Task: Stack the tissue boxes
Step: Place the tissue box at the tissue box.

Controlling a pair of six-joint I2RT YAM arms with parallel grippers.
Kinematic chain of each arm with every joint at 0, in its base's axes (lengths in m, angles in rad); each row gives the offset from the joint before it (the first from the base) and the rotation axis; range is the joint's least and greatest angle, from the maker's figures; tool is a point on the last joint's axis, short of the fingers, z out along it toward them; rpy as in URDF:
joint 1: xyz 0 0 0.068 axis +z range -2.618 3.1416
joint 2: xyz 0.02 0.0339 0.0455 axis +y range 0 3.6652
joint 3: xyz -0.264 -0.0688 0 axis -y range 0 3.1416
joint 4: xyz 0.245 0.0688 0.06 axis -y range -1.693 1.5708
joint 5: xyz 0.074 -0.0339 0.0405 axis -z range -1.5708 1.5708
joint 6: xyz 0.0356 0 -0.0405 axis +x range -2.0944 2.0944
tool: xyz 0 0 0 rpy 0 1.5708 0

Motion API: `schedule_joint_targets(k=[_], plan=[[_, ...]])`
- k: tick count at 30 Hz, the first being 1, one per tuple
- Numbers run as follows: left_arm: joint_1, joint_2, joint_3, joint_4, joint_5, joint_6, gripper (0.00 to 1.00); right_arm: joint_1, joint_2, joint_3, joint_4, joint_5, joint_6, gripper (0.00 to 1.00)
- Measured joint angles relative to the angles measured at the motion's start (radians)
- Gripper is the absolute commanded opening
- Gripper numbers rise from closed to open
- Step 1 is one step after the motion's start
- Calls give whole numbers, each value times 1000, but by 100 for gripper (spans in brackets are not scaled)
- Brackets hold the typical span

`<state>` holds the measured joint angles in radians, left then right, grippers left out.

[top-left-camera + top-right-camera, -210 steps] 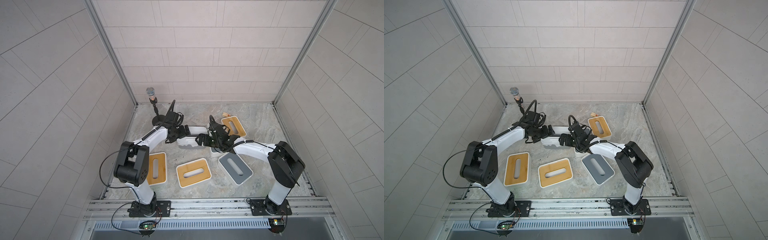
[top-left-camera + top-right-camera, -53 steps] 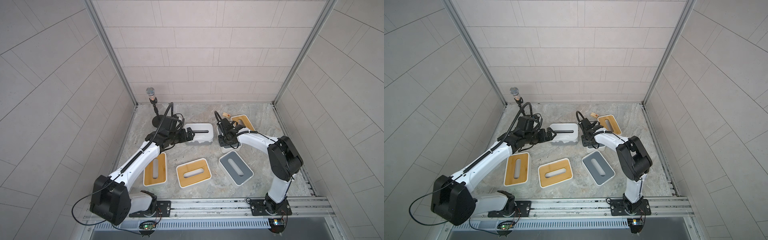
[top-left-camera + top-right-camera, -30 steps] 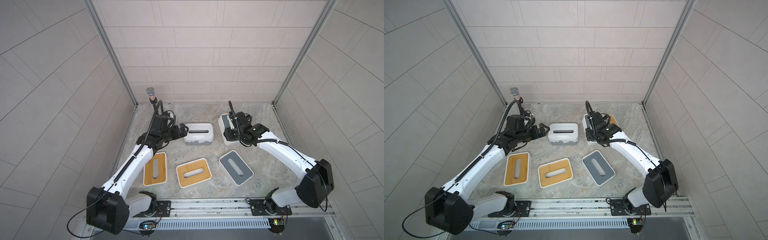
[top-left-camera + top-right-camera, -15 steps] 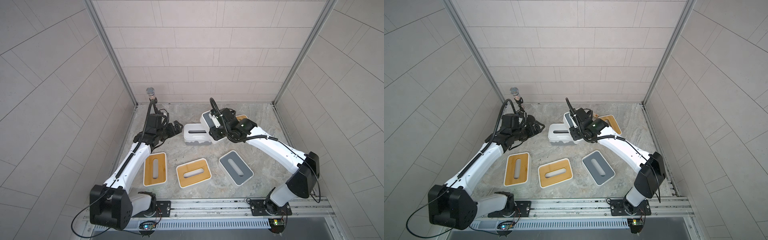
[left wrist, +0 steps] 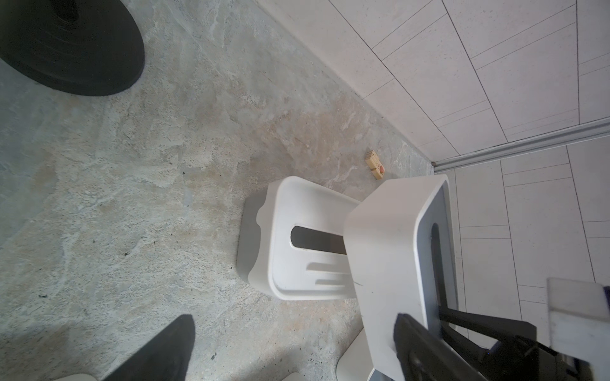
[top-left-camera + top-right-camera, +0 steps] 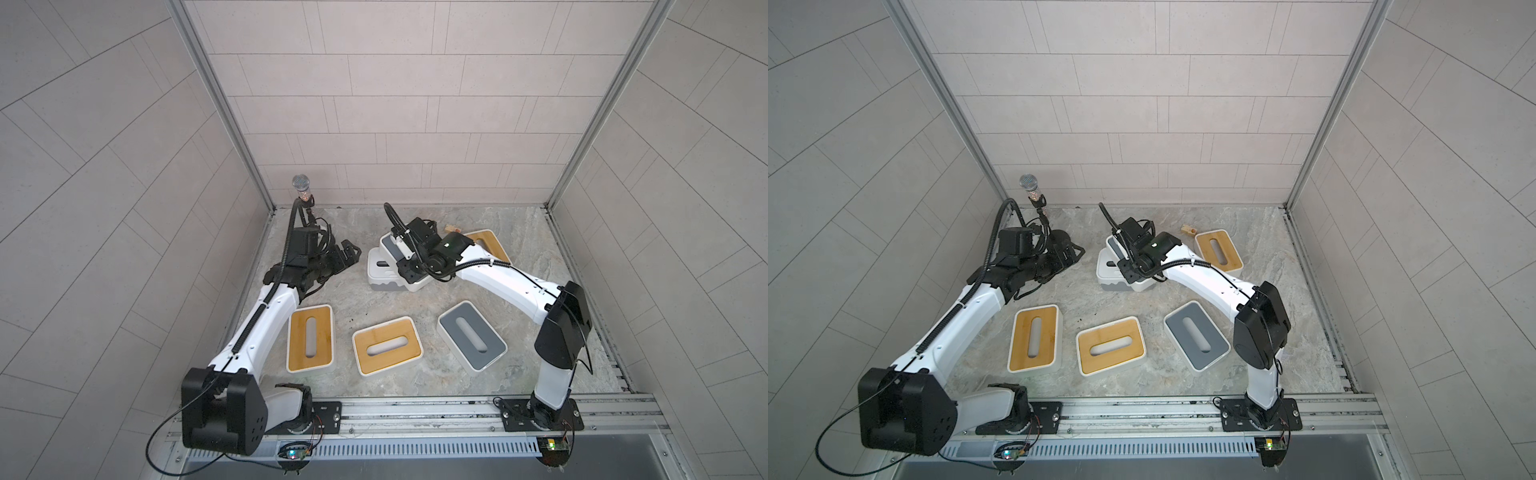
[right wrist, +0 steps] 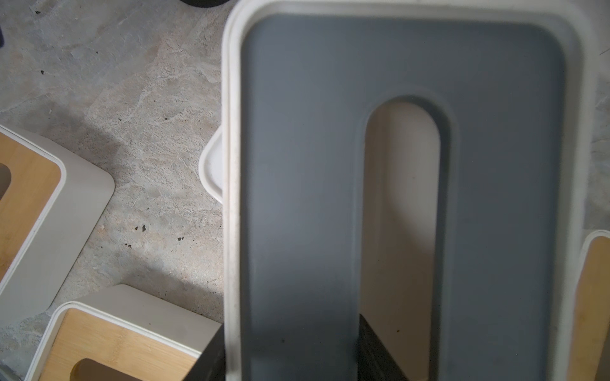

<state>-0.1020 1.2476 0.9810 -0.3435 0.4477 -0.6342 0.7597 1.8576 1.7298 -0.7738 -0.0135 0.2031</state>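
We look down on a grey stone-patterned desk [image 6: 415, 382] inside a tiled booth, worked by two white robot arms. Just past the centre, toward 12 o'clock, the right claw [image 5: 421, 321] is clamped on a white rounded tissue box with a grey slotted lid [image 6: 387, 248]. One finger is inside the oval slot and the other is against the outer wall. This box hangs tilted across an all-white tissue box with a grey wavy base [image 6: 376, 276], which sits flat on the desk. We cannot tell whether the two touch.

At 10 o'clock the left claw [image 6: 348, 254] is spread wide and holds nothing. It is near the all-white box but clear of it.

Three more tissue boxes lie along the near edge, apart from one another:
- a bamboo-topped white box [image 6: 311, 343] at 7 o'clock
- a second bamboo-topped box [image 6: 387, 345] at 6 o'clock
- a second grey-topped box [image 6: 471, 341] at 5 o'clock

A third bamboo-topped box [image 6: 494, 249] lies at 1 o'clock. A small wooden block [image 6: 451, 228] sits just beside it, toward the back wall. A microphone on a black stand [image 6: 301, 192] rises at 11 o'clock.
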Motion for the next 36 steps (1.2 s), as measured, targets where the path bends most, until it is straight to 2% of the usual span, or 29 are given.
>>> schedule_joint_targets(k=[16, 27, 36], plan=[[20, 4, -3, 18, 23, -17, 100, 15, 148, 99, -32, 19, -31, 39], [23, 4, -5, 18, 23, -21, 100, 19, 163, 140, -66, 19, -37, 58], [23, 4, -5, 19, 23, -21, 100, 19, 162, 191, -75, 17, -42, 67]])
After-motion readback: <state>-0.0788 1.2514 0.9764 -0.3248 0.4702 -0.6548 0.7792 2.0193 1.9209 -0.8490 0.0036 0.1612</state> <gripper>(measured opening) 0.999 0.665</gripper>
